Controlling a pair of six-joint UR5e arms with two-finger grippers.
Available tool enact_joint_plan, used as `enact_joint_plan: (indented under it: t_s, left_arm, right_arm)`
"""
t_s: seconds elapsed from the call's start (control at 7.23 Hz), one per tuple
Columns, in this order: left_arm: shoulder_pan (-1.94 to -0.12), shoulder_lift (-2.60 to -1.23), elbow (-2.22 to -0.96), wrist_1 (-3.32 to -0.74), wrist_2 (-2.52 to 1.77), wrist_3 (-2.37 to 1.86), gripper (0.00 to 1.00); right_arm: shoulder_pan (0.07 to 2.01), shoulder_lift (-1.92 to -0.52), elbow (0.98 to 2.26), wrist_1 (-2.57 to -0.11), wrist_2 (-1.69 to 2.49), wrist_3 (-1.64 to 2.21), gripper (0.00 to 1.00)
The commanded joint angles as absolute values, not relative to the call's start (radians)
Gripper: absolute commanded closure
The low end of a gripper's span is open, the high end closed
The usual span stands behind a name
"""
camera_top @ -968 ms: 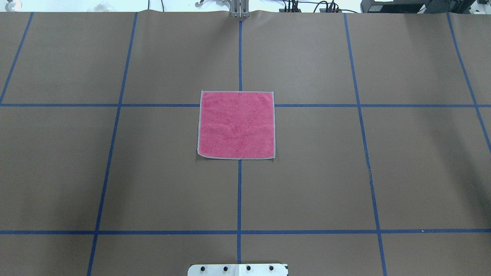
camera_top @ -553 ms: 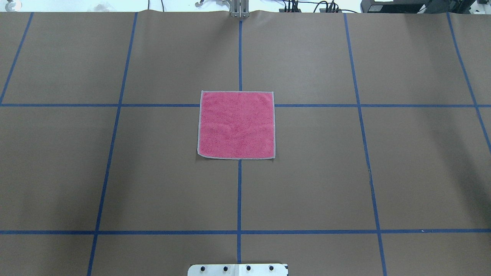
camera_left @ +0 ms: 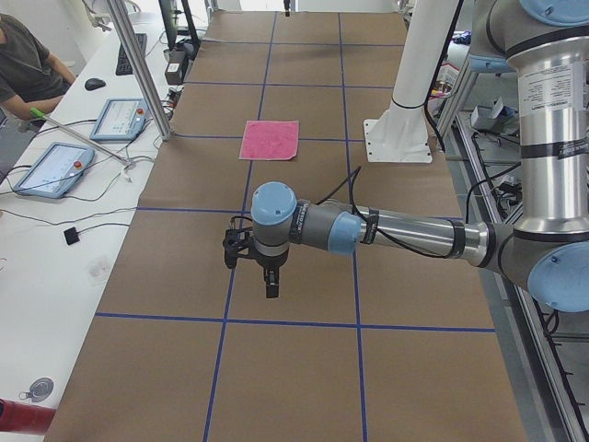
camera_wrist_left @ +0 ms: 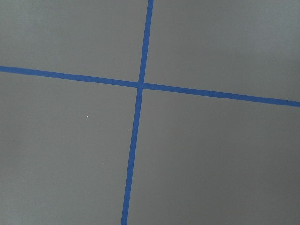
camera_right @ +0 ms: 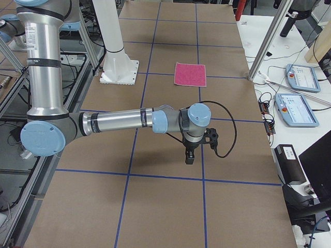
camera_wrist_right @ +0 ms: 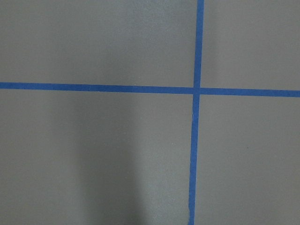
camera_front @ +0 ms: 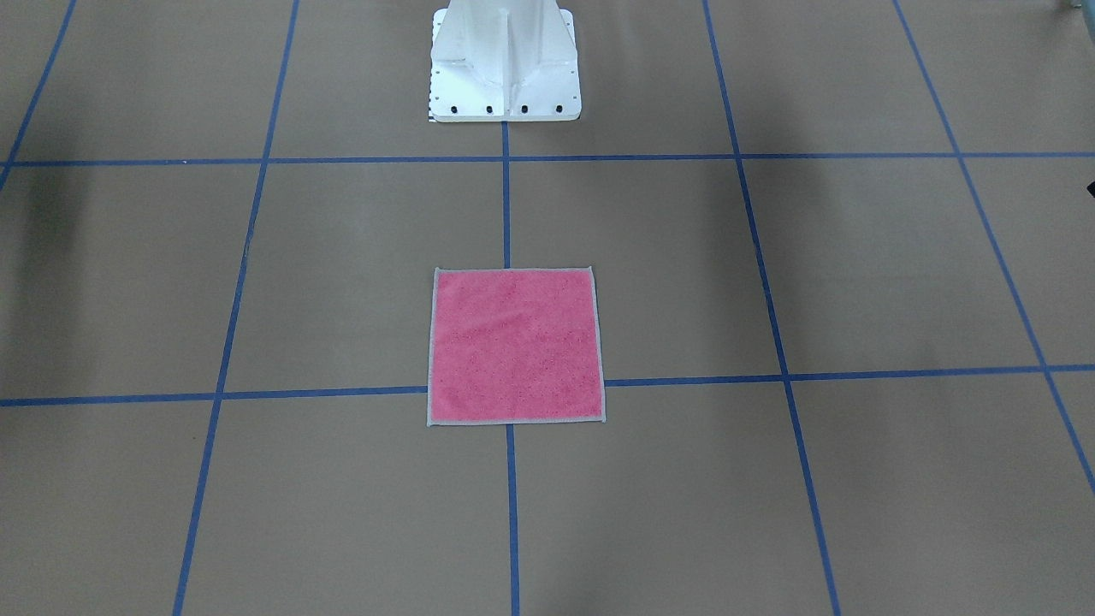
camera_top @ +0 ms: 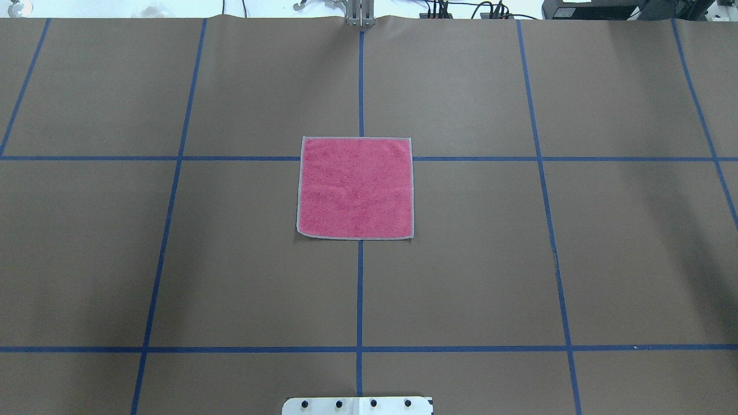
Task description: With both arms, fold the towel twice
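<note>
Small square terry towel (camera_top: 356, 188), pink face up with a pale grey stitched edge, lies flat and unfolded on the brown paper-covered table (camera_top: 490, 276). It sits straight out in front of the white pedestal base (camera_top: 357, 405), well apart from it, over a crossing of the blue tape grid lines (camera_top: 360, 288). All four edges lie down on the paper and nothing touches the cloth

Left silver-grey jointed arm (camera_left: 405, 232) with light blue joint caps stretches out level to the pedestal's left side. Its narrow black left gripper (camera_left: 270, 287) points down over the paper, far from the towel. Only the side view shows it, and its jaws are parted

Right silver-grey arm (camera_right: 119, 121) mirrors that pose on the pedestal's right side. The black right gripper (camera_right: 190, 157) points down over the paper, well clear of the towel; its jaws are likewise parted

Both wrist views show only brown paper and a tape crossing
</note>
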State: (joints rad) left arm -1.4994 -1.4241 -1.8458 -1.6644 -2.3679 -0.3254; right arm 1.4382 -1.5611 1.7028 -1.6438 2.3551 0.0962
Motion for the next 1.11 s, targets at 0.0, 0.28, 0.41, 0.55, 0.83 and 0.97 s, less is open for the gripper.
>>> enact_joint_plan:
  t_s: [0.0,0.28,0.41,0.55,0.83,0.97]
  left_arm:
    - [-1.488,-1.431,-1.833,-1.669,-2.37,-0.324,0.0]
    - [-1.485,-1.428,-1.827,-1.713,-2.402,-0.327,0.0]
    - [-1.485,-1.428,-1.827,-1.715,-2.413,-0.327,0.0]
    - [-1.483,-1.428,-1.827,-1.717,-2.413,-0.325,0.0]
    - [-1.456,-1.428,-1.829,-1.729,-2.414,-0.324,0.0]
    - [-1.444,-1.428,-1.827,-1.741,-2.414,-0.325,0.0]
  right_arm:
    - [1.401,-1.548,1.727,-1.643,2.352,0.098,0.0]
    - [1.401,-1.549,1.718,-1.643,2.355,0.094,0.0]
    - [1.401,-1.558,1.724,-1.626,2.38,0.094,0.0]
    - [1.391,-1.557,1.723,-1.573,2.396,0.1,0.0]
    - [1.247,-1.549,1.767,-1.415,2.453,0.478,0.0]
    - [1.174,-1.546,1.769,-1.249,2.447,0.688,0.0]
